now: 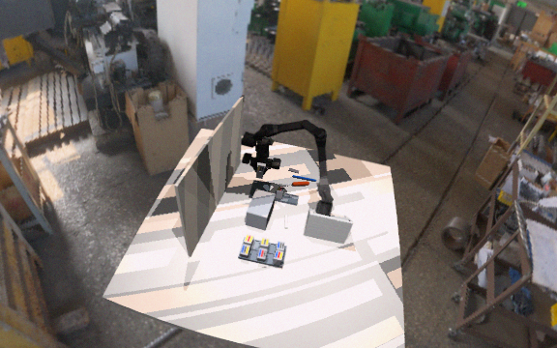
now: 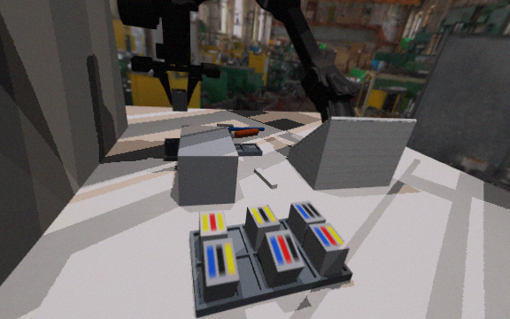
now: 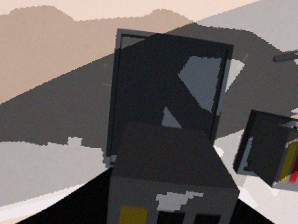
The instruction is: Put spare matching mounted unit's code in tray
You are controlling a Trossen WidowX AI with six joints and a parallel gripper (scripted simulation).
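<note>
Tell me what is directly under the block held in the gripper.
In the wrist view, a dark rectangular tray lies below the held spare block, its floor partly shadowed. The block hides the tray's near edge, so anything there cannot be seen.

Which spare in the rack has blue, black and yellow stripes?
The front-left spare in the rack, nearest the exterior camera. Its stripes run blue, black, yellow; the other five show different colour sets or orders.
</note>
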